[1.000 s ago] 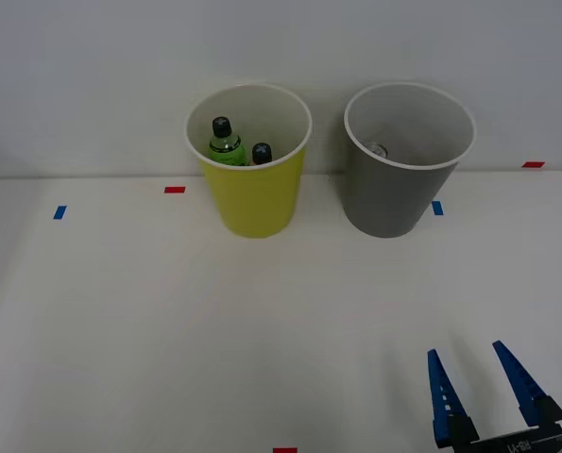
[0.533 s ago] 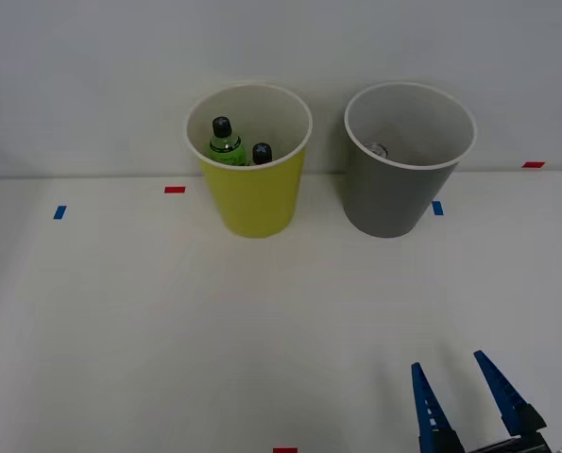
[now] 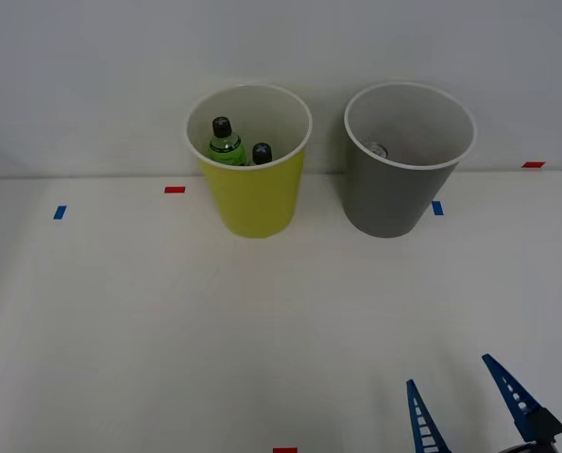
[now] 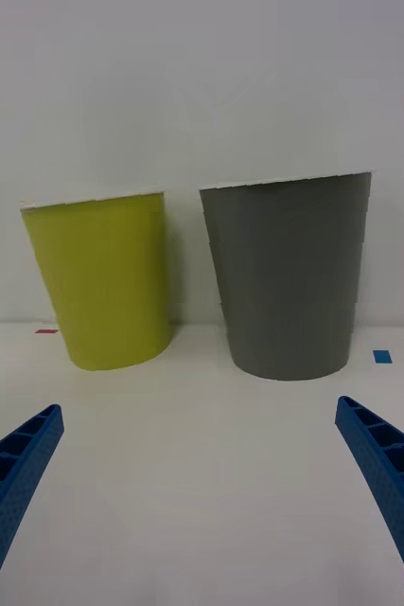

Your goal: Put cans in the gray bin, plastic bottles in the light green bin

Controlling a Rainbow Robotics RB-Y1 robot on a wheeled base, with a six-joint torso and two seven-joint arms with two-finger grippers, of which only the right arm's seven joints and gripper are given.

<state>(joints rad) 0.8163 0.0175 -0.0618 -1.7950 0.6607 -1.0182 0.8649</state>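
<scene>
Bottles (image 3: 235, 147) sit in the green bin (image 3: 252, 203) at 11 o'clock; a silver can top (image 3: 379, 149) shows in the gray bin (image 3: 394, 193) at 1. Gripper (image 3: 469, 404) at 5 — fingers wide, empty; any stray reach forward could tip a bin.

Soft, even light falls from above — no glare on the white table (image 3: 120, 330), no hard shadows. Each bin throws a faint gray shadow on the wall behind. The gray bin (image 3: 394, 189) and light green bin (image 3: 254, 198) look sharp; the blue fingers (image 4: 391, 483) near the wrist camera blur slightly.
</scene>
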